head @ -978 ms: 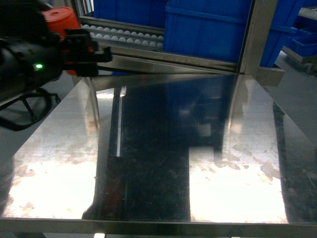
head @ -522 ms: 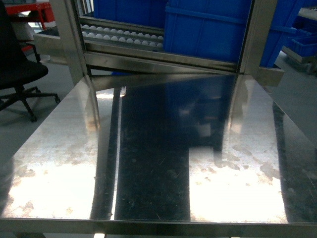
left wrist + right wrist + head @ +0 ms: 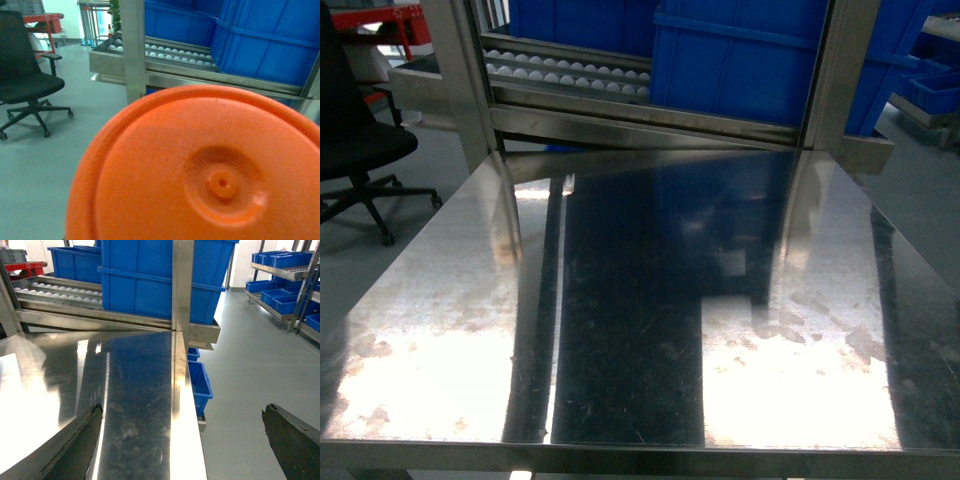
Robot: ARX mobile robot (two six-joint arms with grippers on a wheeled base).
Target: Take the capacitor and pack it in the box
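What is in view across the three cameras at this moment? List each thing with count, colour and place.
Steel table: one, shiny silver, fills the head view; nothing on it.
Blue plastic bins: several, blue, on the rack behind the table; more on shelves at right.
Roller conveyor: one, white rollers in a steel frame, behind the table at left.
Office chair: one, black, on the grey floor at left.
Orange round object: one, orange, fills the left wrist view close to the lens.
Pink box, capacitor: none visible.
Right gripper: dark fingers spread wide, beside the table's right edge.
Left gripper: not in view.

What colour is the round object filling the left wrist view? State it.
Orange, clearest in the left wrist view.
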